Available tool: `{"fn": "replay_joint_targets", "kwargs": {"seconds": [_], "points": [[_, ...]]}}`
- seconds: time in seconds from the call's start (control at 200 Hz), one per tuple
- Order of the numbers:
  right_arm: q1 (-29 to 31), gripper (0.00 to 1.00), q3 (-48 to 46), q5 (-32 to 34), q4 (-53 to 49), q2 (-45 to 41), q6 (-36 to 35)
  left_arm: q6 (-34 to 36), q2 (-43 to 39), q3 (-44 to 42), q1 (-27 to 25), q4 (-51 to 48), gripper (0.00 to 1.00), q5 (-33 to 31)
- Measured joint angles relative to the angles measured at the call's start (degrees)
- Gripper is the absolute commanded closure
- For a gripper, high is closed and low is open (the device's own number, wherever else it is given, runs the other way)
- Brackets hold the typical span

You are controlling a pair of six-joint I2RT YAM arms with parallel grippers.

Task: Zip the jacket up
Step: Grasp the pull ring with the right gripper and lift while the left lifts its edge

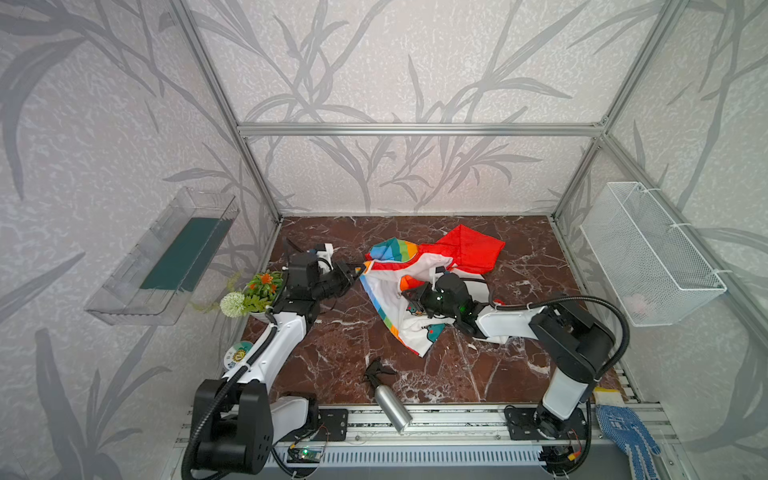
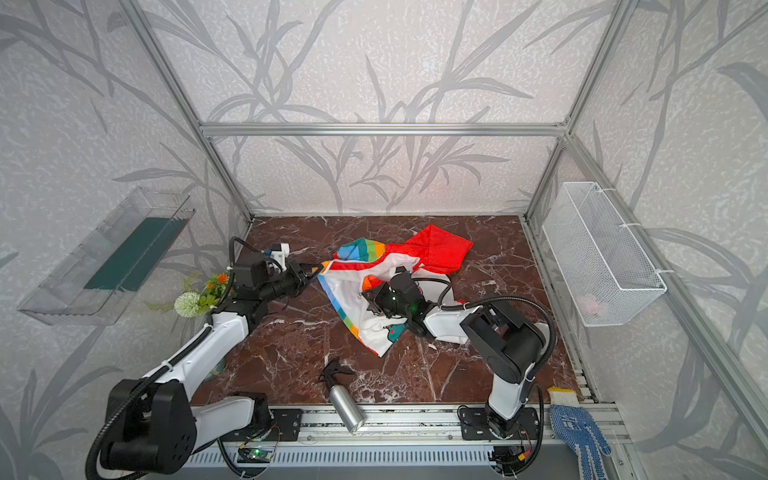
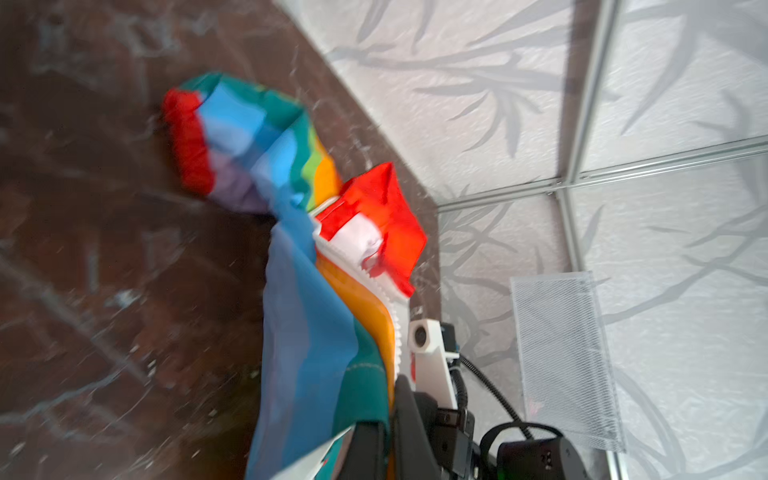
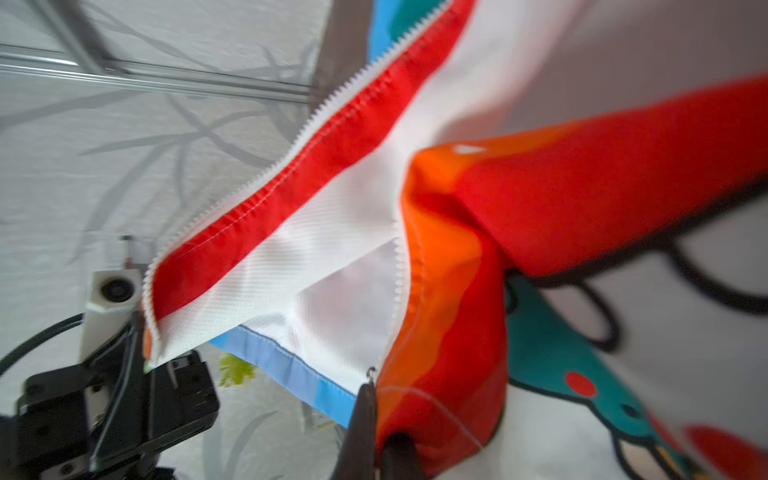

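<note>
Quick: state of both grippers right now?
Left gripper: closed on the rainbow-striped edge of the white, red-hooded child's jacket.
Right gripper: closed on the same jacket's orange front edge.

Spray bottle (image 1: pixel 391 408), flowers (image 1: pixel 258 291) and glove (image 1: pixel 625 431) lie well apart.

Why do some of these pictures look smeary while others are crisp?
Both top views are sharp, though the wide lens splays the metal frame outward; the left wrist view is smeared throughout, the jacket soft-edged; in the right wrist view the zipper teeth are fairly crisp, but the cartoon print blurs toward the edge.
</note>
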Motion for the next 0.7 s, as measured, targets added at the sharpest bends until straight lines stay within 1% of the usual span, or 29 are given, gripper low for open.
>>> {"fn": "replay_joint_targets", "kwargs": {"seconds": [0.055, 0.115, 0.195, 0.265, 0.35, 0.445, 0.545, 0.7], "points": [[-0.9, 1.00, 0.0, 1.2, 5.7, -3.1, 1.4, -0.1, 0.0, 5.7, 0.0, -1.3, 1.00, 0.2], [-2.0, 1.00, 0.1, 4.4, 12.8, -6.4, 3.8, -0.1, 0.3, 11.9, 0.0, -2.5, 1.00, 0.3], [-2.9, 1.00, -1.4, 11.3, 21.4, -11.0, 9.9, -0.1, 1.0, 19.3, 0.0, -3.0, 1.00, 0.6], [-2.8, 1.00, -5.1, 17.6, 25.3, -15.0, 15.3, 0.0, 1.4, 23.2, 0.0, -3.3, 1.00, 0.7], [-0.4, 1.00, -9.1, 22.9, 25.9, -17.6, 20.8, 0.0, 1.8, 24.5, 0.0, -3.8, 1.00, 0.7], [3.3, 1.00, -11.0, 26.3, 25.5, -17.0, 26.1, 0.3, 2.4, 24.1, -0.4, -5.5, 1.00, 0.5], [5.3, 1.00, -10.6, 28.9, 27.4, -15.2, 29.8, 0.6, 2.6, 22.4, -1.0, -7.4, 1.00, 0.1], [5.4, 1.00, -7.3, 34.8, 28.9, -14.0, 32.6, 1.1, 3.3, 21.8, -1.7, -9.0, 1.00, -0.2]]}}
